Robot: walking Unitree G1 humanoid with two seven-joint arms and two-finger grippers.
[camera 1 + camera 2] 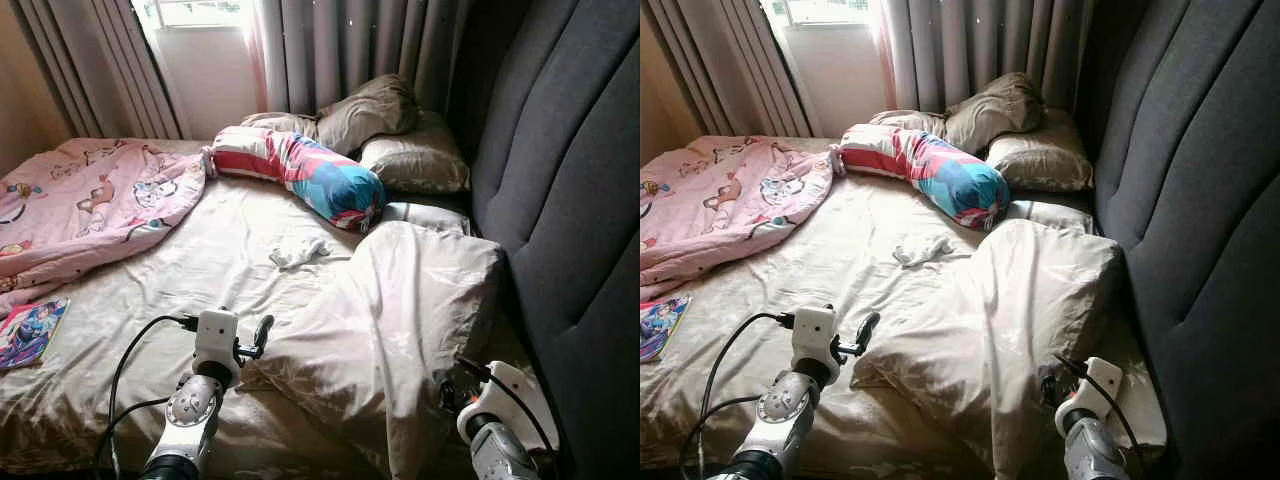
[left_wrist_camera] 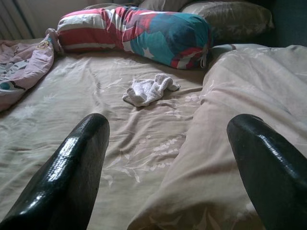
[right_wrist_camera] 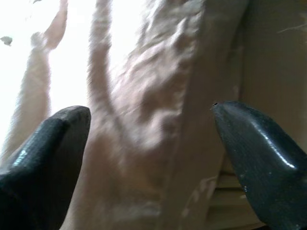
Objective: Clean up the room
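Left eye view: unmade bed (image 1: 200,260), both arms reaching at the big beige pillow (image 1: 400,320) lying askew by the headboard (image 1: 570,200). Left gripper (image 1: 257,338) sits at the pillow's near-left corner, fingers apart, no cloth between them yet in the left wrist view. Right gripper (image 3: 153,143) is at the pillow's near-right edge beside the headboard, fingers (image 3: 48,143) also spread with wrinkled fabric between them, nothing pinched yet. Looks like the step in hand is a two-handed grab of that pillow, to lift it and set it with the other pillows (image 1: 415,160) up by the curtain (image 1: 350,50). Next move probably: push both grippers in so fabric sits well into the jaws, then close both before lifting; soft filling will sag, so grabbing thin corner cloth risks a slip. Left over afterwards: white rag (image 1: 298,254) mid-bed, striped bolster (image 1: 300,170), pink blanket (image 1: 90,200) bunched at the left, magazine (image 1: 30,332) at the near-left edge.
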